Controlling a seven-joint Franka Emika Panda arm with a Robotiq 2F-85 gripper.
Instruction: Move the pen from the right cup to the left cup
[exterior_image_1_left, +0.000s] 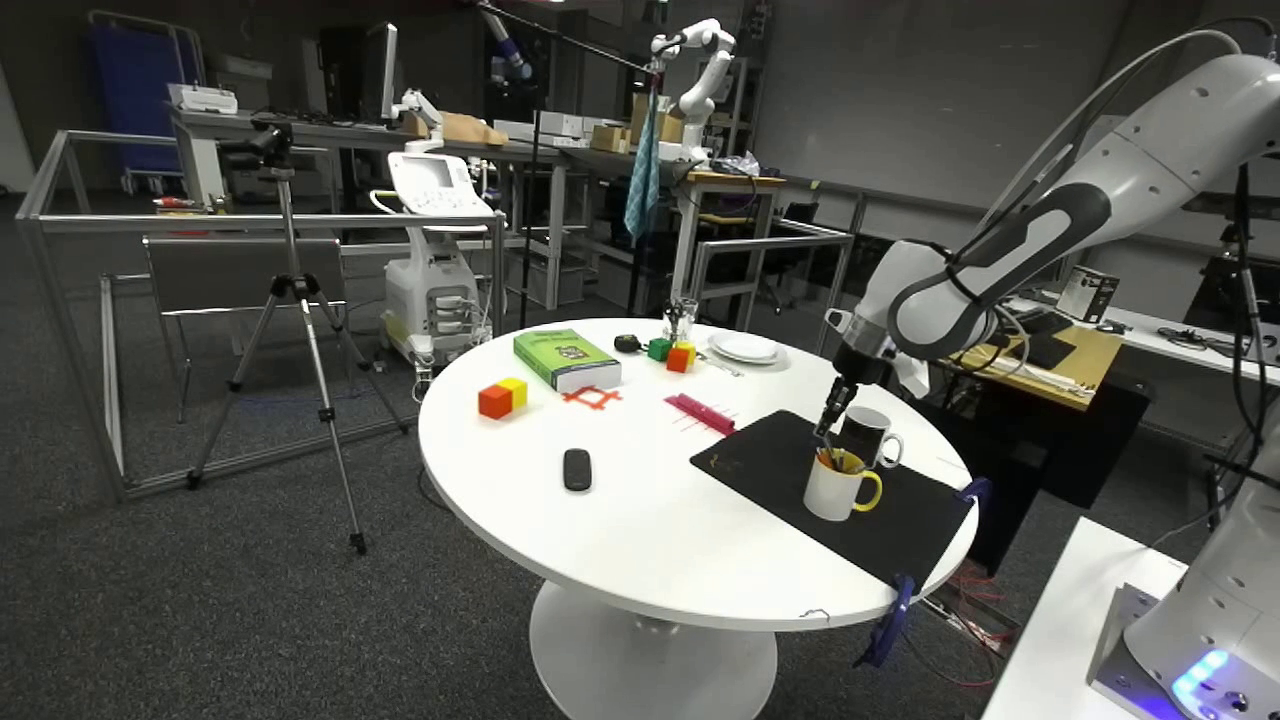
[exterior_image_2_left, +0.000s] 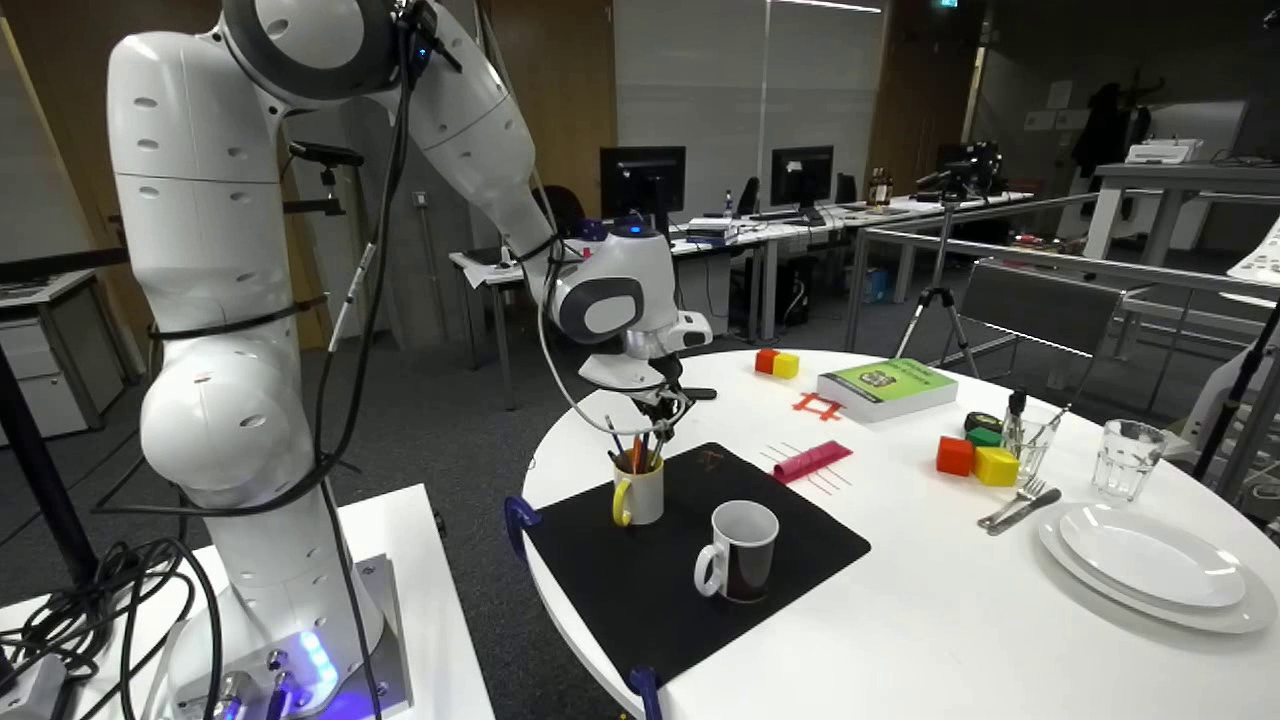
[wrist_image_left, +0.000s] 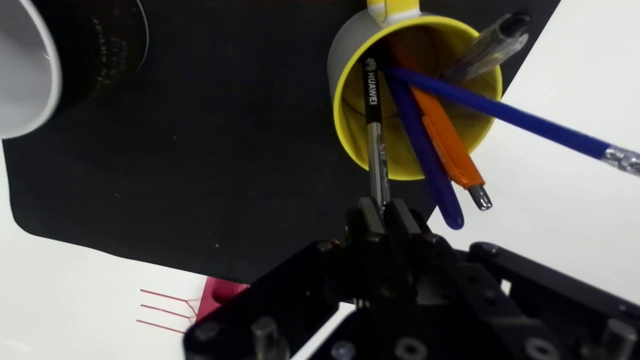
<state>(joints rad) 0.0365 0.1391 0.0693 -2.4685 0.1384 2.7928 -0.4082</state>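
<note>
The left cup (exterior_image_2_left: 645, 497), a white mug with yellow inside and handle, stands upright on a black mat. In the wrist view it (wrist_image_left: 345, 50) holds several pens: an orange one (wrist_image_left: 442, 137), a purple one (wrist_image_left: 419, 132), a blue pencil (wrist_image_left: 525, 117) and a clear one. My gripper (wrist_image_left: 384, 207) is just beyond its rim, shut on the silver end of the black-and-silver pen (wrist_image_left: 374, 110); that pen's lower part is inside the left cup. The gripper also shows in both exterior views (exterior_image_1_left: 824, 430) (exterior_image_2_left: 662, 422). The right cup (exterior_image_2_left: 750, 562), dark with white interior and handle, stands apart (wrist_image_left: 100, 55).
The black mat (exterior_image_2_left: 600, 570) is held by blue clamps (exterior_image_2_left: 520, 522) at the table edge. A pink-red piece with thin spikes (exterior_image_2_left: 810, 462) lies beside the mat. A green book (exterior_image_1_left: 568, 355), colored cubes (exterior_image_1_left: 502, 398), a black device (exterior_image_1_left: 577, 470) and plates (exterior_image_1_left: 745, 347) stand farther off.
</note>
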